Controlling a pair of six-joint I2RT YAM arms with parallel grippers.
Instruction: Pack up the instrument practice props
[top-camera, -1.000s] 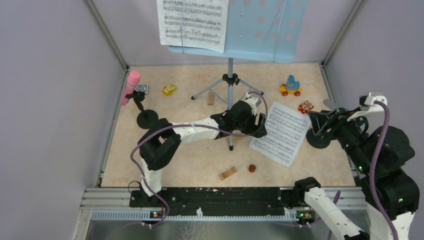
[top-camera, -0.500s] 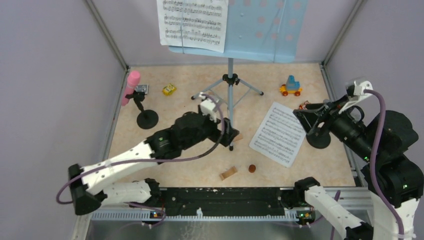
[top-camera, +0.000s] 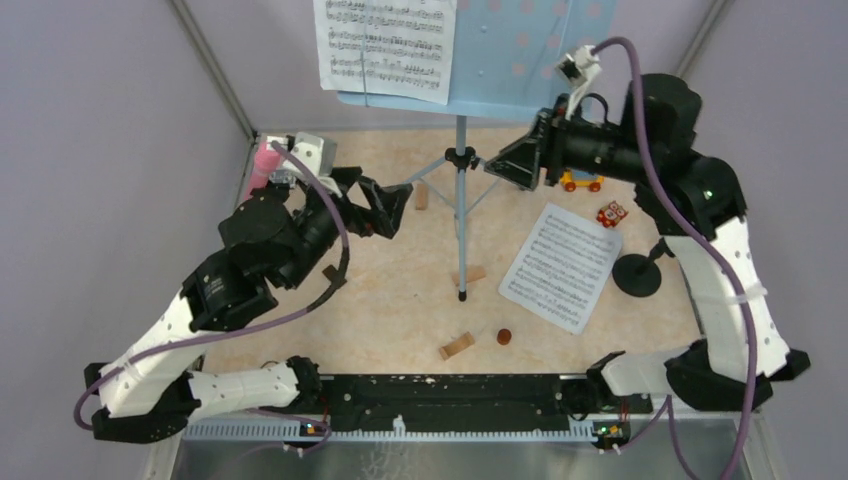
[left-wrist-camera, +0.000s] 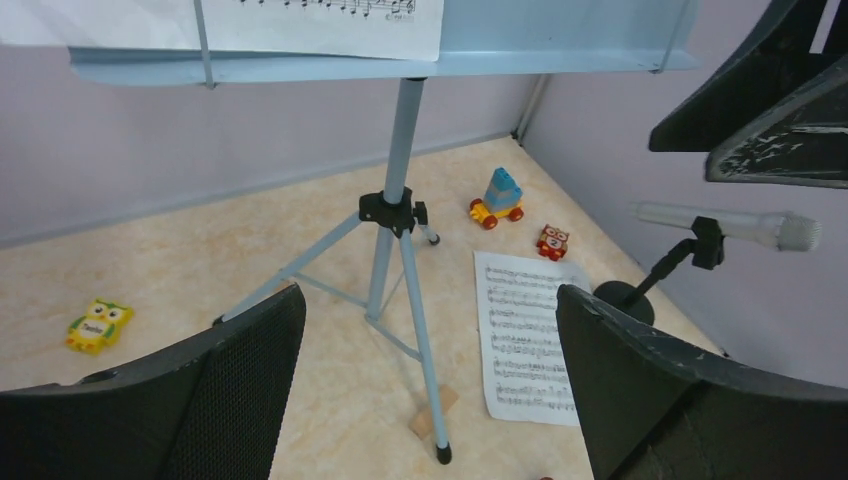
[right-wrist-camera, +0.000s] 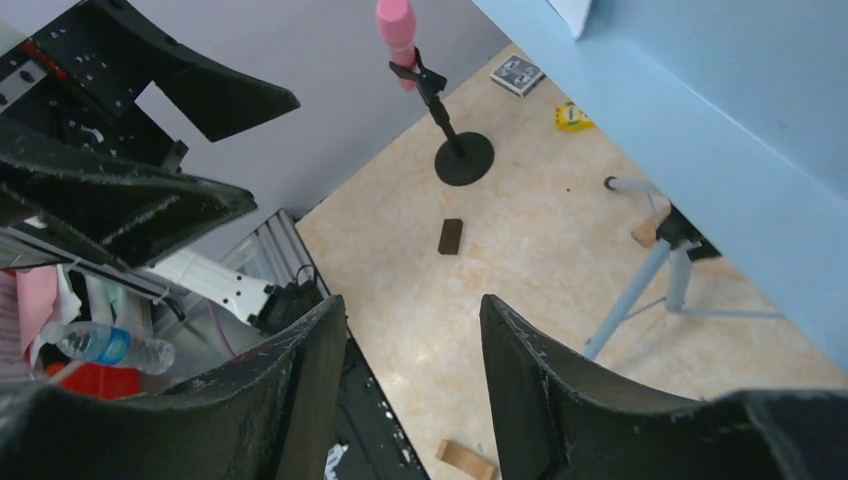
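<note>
White and black arms (top-camera: 165, 335), purple cables (top-camera: 615, 41), black claw fingers (left-wrist-camera: 240, 400)

Printed music, staves and notes with no legible words, is showing on the white sheet-music page (top-camera: 385, 45) sitting on the pale blue music rack (top-camera: 520, 55). The same kind of notation is covering a second page (top-camera: 560, 265) lying on the floor just right of the rack's tripod legs (left-wrist-camera: 418, 320). Left of those legs, a yellow owl toy (left-wrist-camera: 98, 325) is showing a printed face with pale eyes.
</note>
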